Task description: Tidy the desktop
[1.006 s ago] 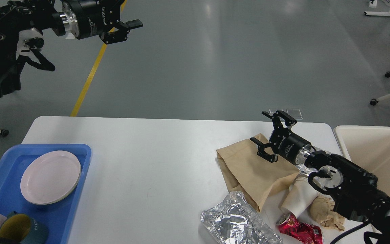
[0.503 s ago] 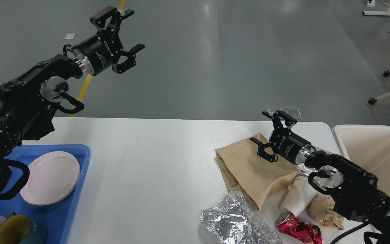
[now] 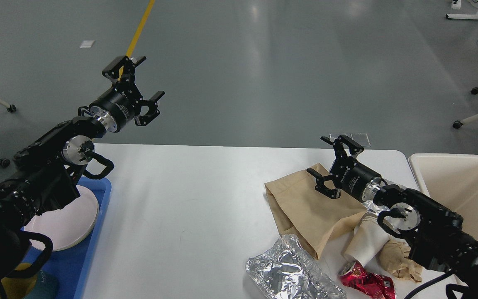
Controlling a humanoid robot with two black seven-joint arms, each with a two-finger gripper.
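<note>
Five pieces of litter crowd one corner of the desktop (image 3: pixel 189 199), all of them at the right gripper (image 3: pixel 335 167) and well apart from the left gripper (image 3: pixel 137 92), so the right arm is plainly the nearer one for whatever gets cleared next. The desktop itself spreads below both claws, bare across its middle.

Directly under and just left of the right gripper lies the tan paper bag (image 3: pixel 305 207), flat, its long axis running from the gripper's fingertips back toward the robot and rightward. Behind the gripper, along its own forearm, sit a white paper cup (image 3: pixel 365 243) on its side, a crumpled brown paper wad (image 3: pixel 396 258) and a crushed red can (image 3: pixel 365 282); a crumpled foil bag (image 3: pixel 291 274) lies nearer the robot, left of those. To the right of this gripper, beyond the table edge, stands the cream bin (image 3: pixel 463 187).

The right gripper hovers with its jaws spread wide and nothing between them. The left gripper, raised above the far left edge, is likewise spread wide and empty; below its arm are the blue tray (image 3: pixel 91 249) and a pale plate (image 3: pixel 77 220).

My judgement: a short drop onto the bag, then a swing rightward to the bin.
</note>
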